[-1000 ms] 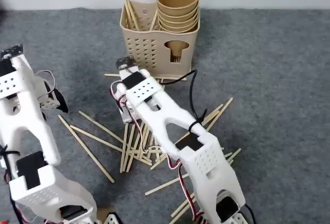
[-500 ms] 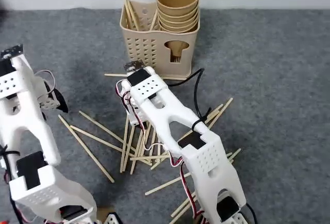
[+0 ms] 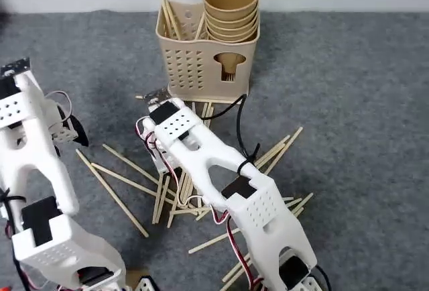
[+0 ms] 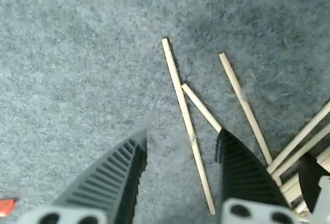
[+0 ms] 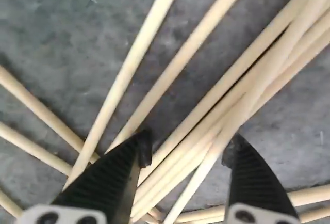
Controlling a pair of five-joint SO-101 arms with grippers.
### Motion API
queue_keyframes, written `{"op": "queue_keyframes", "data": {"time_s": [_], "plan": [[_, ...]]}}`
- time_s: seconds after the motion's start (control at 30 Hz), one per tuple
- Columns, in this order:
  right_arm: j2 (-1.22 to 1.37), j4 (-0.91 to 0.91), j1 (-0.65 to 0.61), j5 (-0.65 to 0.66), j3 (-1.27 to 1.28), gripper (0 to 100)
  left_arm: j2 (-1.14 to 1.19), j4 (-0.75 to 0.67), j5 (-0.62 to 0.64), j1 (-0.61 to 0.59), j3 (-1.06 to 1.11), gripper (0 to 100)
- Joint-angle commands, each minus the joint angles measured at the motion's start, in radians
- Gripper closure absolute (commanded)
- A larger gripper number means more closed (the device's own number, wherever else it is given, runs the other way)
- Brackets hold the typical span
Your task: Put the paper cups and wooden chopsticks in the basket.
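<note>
The beige basket (image 3: 201, 63) stands at the back of the carpet with a stack of paper cups (image 3: 231, 6) in one compartment and several wooden chopsticks (image 3: 171, 17) upright in the other. Loose chopsticks (image 3: 120, 178) lie scattered in front of it. My right gripper (image 5: 189, 140) is open and low over the pile, its jaws straddling a bundle of chopsticks (image 5: 242, 95). The right arm (image 3: 177, 127) covers that spot from above. My left gripper (image 4: 181, 139) hangs open above three chopsticks (image 4: 186, 126) at the left; in the high view it (image 3: 72, 133) sits well left of the pile.
Grey carpet (image 3: 348, 103) covers the whole table, with open room to the right of the basket. More chopsticks (image 3: 281, 147) fan out to the right of the right arm and toward the front edge.
The right arm has shifted a little, still low over the chopstick pile, nudging a few sticks. The left arm has stayed still.
</note>
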Motion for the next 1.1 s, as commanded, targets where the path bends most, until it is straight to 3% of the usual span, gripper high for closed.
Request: {"op": "queue_keyframes", "data": {"time_s": [0.0, 0.13, 0.27, 0.5, 0.8, 1.07], "plan": [[-0.008, -0.004, -0.008, -0.014, -0.052, 77.2, -0.046, 0.021, 0.006, -0.006, -0.001, 79], [-0.007, -0.008, -0.008, -0.012, -0.052, 80.7, -0.046, 0.021, 0.006, -0.006, -0.001, 79], [-0.008, -0.01, -0.008, -0.011, -0.052, 99.1, -0.046, 0.021, 0.006, -0.005, -0.001, 79], [-0.036, 0.073, -0.018, -0.009, -0.06, 98.7, -0.046, 0.021, 0.006, -0.005, -0.001, 79], [-0.188, 0.116, -0.15, -0.005, -0.06, 99.1, -0.046, 0.021, 0.006, 0.0, -0.001, 79], [-0.134, 0.173, -0.143, 0.281, -0.057, 99.0, -0.046, 0.021, 0.006, -0.005, -0.001, 79]]}}
